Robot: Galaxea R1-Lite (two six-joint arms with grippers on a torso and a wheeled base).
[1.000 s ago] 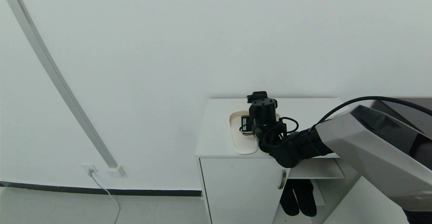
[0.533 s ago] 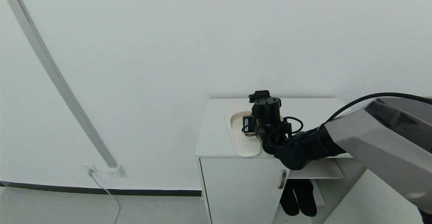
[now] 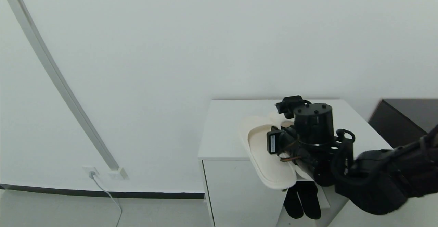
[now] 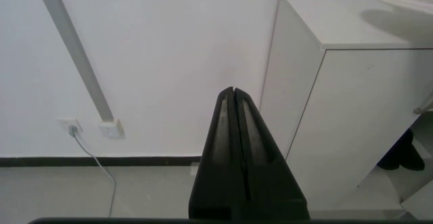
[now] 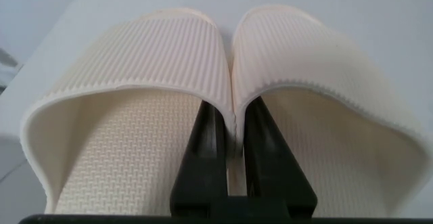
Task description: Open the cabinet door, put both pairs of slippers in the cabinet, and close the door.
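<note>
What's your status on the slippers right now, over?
Right pincer shut on white slippers, held over cabinet front edge. Left pincer shut, empty, at about cabinet-top height. Black slippers already on lower shelf inside.

We count two cream slippers (image 5: 128, 88) (one pair, side by side), two black slippers (image 3: 303, 199), one white cabinet (image 3: 222, 134), one wall socket (image 3: 89, 171) with one cable (image 3: 110, 196), one slanting wall strip (image 3: 58, 79), and two grippers: one left gripper (image 4: 234, 112) and one right gripper (image 5: 230, 129).
</note>
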